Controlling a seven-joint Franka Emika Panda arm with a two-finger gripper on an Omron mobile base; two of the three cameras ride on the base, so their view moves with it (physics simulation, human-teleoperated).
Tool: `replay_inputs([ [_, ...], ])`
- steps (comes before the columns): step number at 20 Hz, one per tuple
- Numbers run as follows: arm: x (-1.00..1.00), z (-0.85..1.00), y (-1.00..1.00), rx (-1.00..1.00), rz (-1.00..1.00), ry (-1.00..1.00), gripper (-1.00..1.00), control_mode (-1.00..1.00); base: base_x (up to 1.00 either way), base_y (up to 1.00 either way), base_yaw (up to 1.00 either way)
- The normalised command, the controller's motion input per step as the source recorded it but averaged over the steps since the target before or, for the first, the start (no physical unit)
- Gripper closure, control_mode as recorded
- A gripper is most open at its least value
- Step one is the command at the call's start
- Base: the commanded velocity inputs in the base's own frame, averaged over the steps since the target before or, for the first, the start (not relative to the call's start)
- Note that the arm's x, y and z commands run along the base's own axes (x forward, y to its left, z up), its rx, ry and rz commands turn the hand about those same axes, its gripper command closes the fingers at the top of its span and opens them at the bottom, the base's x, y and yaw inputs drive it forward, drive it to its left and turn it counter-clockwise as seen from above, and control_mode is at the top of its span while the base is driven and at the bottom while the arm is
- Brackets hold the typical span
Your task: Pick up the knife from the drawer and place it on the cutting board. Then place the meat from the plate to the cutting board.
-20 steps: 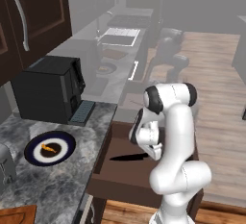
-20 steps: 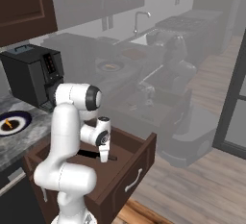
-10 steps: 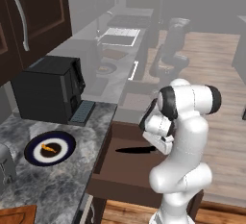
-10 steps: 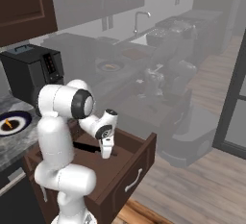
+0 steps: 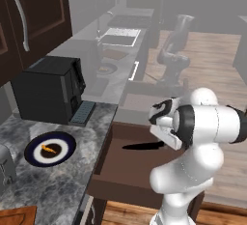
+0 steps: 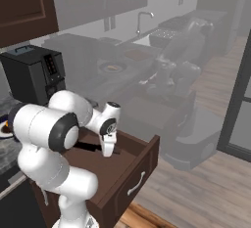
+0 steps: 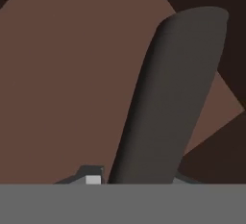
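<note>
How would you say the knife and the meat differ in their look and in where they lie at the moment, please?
The knife is long, slim and black; the meat is a small orange-yellow piece. The knife is held in the robot's hand, above the bottom of the open drawer, while the meat rests in the dark centre of the plate on the counter, far from the arm. Both are off the cutting board.

Browns, black and blue by the drawer
The drawer is showing dark brown around the black knife; beside it, the plate is showing blue, white, brown under orange meat.
</note>
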Motion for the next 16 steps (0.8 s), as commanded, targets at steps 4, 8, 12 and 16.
replay_inputs([
  [4, -0.05, 0.59, 0.0, 0.0, 0.06, 0.03, 1.0, -1.0, 0.0, 0.0, 0.0],
  [8, -0.27, 0.49, 0.0, 0.0, 0.0, 0.08, 1.0, -1.0, 0.0, 0.0, 0.0],
  [12, -0.32, 0.44, 0.0, 0.0, 0.0, 0.03, 1.0, -1.0, 0.0, 0.0, 0.0],
  [16, -0.36, 0.33, 0.0, 0.0, -0.05, 0.0, 1.0, -1.0, 0.0, 0.0, 0.0],
])
